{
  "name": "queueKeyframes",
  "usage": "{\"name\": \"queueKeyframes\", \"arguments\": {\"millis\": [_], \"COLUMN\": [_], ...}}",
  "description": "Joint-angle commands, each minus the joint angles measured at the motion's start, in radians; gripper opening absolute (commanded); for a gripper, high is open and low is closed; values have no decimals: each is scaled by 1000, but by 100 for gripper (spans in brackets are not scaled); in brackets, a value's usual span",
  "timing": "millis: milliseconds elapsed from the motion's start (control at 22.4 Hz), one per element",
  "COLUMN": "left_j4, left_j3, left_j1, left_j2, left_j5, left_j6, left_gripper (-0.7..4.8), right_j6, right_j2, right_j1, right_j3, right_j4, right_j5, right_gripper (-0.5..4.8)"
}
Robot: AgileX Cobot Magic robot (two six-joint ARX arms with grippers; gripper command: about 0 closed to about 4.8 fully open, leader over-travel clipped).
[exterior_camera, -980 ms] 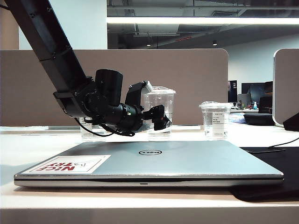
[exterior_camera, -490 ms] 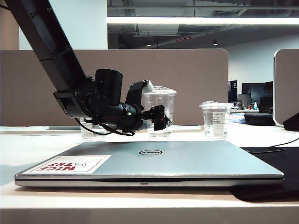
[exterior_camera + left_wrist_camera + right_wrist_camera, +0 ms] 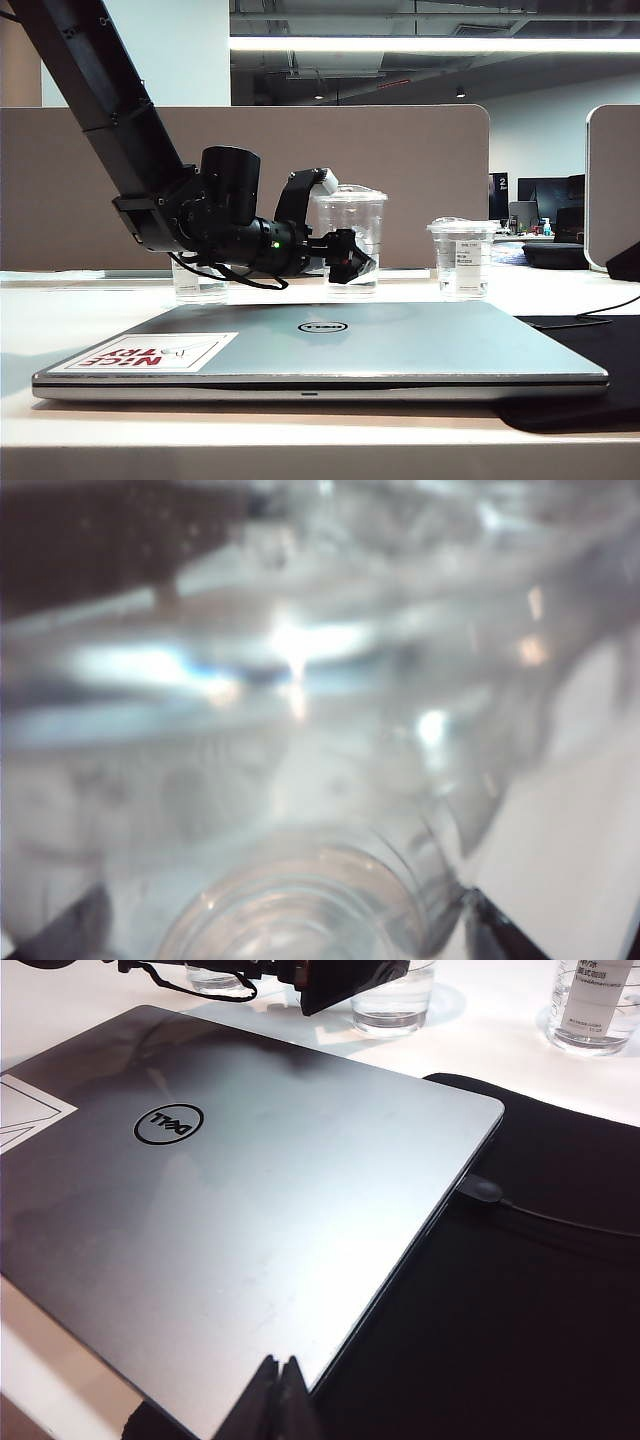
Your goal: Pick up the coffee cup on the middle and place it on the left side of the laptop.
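The left gripper [image 3: 350, 262], jaws wide apart, flanks the coffee cup [image 3: 351, 238]; the slick plastic could slip or tip. The right gripper [image 3: 280, 1390], jaws together, idles to the right of the laptop [image 3: 230, 1220].

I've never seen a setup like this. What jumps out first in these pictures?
A big black arm slants in from the upper left, its left gripper around the tall clear coffee cup behind the laptop. The closed silver laptop fills the foreground, with a red "NICE TRY" sticker on its near-left corner. The right gripper, shut, hovers off the laptop's right side.
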Motion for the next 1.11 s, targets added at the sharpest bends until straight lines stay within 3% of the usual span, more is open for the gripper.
{"name": "queueKeyframes", "arguments": {"millis": [45, 178, 401, 713, 1114], "left_j4": [31, 41, 77, 74, 71], "left_j3": [4, 4, 24, 78, 125], "left_j1": [23, 51, 97, 97, 96], "left_j2": [-4, -3, -2, 39, 95], "left_j5": [50, 107, 291, 336, 349], "left_j6": [10, 10, -13, -51, -42], "left_gripper": [479, 479, 479, 479, 479], "right_j6": [-1, -1, -1, -1, -1], "right_j2": [0, 0, 0, 11, 26], "right_j1": [-1, -1, -1, -1, -1], "right_j3": [-4, -4, -4, -4, -4], "right_j4": [18, 18, 18, 18, 18], "right_j5": [-2, -2, -2, -2, -2], "right_gripper": [-5, -5, -5, -5, -5]}}
